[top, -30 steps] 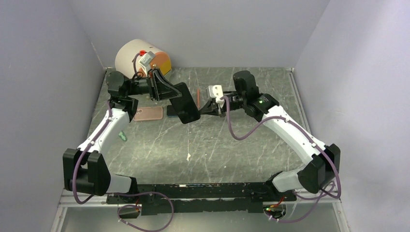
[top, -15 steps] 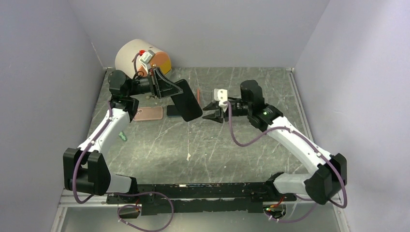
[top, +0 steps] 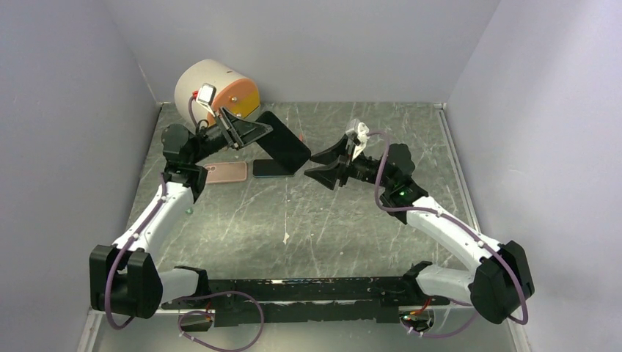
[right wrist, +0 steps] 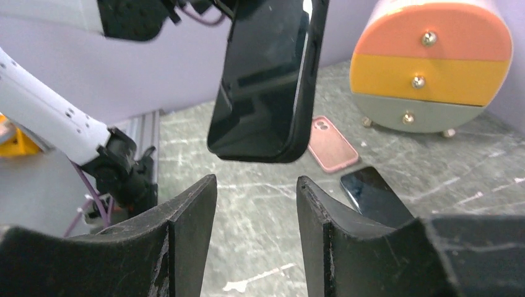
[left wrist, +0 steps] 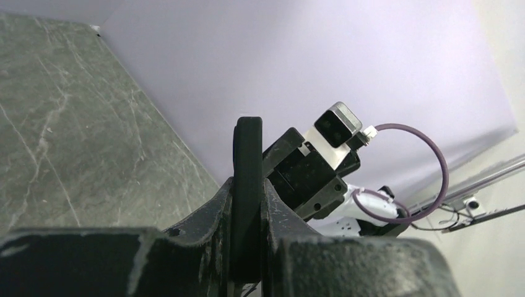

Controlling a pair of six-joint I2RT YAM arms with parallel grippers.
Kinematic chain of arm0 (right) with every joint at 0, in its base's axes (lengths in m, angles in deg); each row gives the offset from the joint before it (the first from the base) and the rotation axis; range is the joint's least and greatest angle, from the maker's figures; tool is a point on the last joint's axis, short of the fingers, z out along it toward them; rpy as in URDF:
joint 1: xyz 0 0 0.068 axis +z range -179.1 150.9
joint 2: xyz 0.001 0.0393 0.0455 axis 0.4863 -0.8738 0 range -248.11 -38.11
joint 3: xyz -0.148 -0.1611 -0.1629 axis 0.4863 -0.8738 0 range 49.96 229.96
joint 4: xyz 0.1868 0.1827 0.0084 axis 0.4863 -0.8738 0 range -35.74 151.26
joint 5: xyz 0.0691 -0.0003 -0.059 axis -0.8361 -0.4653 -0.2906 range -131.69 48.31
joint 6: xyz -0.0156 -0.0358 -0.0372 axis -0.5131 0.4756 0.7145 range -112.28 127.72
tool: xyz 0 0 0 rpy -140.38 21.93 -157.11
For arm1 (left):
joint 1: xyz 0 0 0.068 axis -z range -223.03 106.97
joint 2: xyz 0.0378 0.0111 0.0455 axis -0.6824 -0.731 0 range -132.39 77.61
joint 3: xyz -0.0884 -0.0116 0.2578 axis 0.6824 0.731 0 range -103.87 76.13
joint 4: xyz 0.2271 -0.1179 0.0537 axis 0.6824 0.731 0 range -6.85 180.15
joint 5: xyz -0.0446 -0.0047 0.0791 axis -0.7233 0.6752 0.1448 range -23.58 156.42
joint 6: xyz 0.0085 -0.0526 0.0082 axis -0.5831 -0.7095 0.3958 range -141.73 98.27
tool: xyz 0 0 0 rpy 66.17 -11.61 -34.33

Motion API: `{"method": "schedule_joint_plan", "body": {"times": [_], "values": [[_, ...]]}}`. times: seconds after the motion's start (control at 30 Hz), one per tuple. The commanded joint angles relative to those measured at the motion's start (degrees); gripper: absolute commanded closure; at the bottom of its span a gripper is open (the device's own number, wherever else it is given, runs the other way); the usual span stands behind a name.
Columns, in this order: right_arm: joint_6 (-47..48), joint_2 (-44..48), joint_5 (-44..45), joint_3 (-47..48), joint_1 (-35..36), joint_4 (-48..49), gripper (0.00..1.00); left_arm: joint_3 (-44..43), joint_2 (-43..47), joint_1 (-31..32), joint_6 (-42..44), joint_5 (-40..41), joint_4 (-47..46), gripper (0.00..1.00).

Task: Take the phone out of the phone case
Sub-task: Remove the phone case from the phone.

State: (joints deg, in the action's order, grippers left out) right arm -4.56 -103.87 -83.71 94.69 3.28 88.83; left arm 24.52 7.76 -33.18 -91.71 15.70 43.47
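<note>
A black phone in its black phone case [top: 282, 147] hangs in the air over the back of the table, tilted. My left gripper [top: 248, 130] is shut on its upper left end. In the left wrist view the phone's thin edge [left wrist: 247, 142] stands pinched between the left gripper's [left wrist: 247, 184] two jaws. In the right wrist view the glossy screen [right wrist: 266, 80] faces me. My right gripper [top: 311, 166] is open just right of the phone's lower end. Its jaws [right wrist: 255, 182] sit apart below the phone and do not touch it.
A pink phone case [top: 225, 172] [right wrist: 331, 143] and a second dark phone [top: 275, 168] [right wrist: 376, 197] lie flat under the held one. A round drawer unit [top: 216, 88] [right wrist: 430, 68] stands at the back left. A red pen [top: 300, 139] lies behind, a white scrap [top: 285, 237] mid-table.
My right gripper has opened, let go of the phone's lower end and drawn back slightly. The left gripper has swung the phone up and further back.
</note>
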Motion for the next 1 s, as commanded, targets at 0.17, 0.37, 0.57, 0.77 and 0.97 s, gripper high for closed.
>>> {"method": "schedule_joint_plan", "body": {"times": [0.17, 0.37, 0.57, 0.77, 0.97], "values": [[-14.15, -4.07, -0.31, 1.67, 1.64, 18.16, 0.47, 0.74, 1.75, -0.01, -9.63, 5.66, -9.98, 0.97], [-12.38, -5.66, 0.38, 1.41, 1.51, 18.4, 0.51, 1.29, 0.45, 0.08, -14.01, 5.44, -14.81, 0.97], [-14.4, -6.94, -0.49, 2.05, 0.87, 21.08, 0.53, 1.19, -0.12, 0.92, -14.31, 4.85, -15.45, 0.98], [-15.59, -6.48, -1.24, 2.38, 0.69, 23.04, 0.51, 0.78, -0.4, 1.05, -13.17, 4.3, -14.23, 0.98], [-14.77, -4.75, -1.96, 1.65, -0.77, 21.81, 0.51, 0.39, -1.02, 1.05, -12.85, 3.99, -14.48, 0.98]]}}
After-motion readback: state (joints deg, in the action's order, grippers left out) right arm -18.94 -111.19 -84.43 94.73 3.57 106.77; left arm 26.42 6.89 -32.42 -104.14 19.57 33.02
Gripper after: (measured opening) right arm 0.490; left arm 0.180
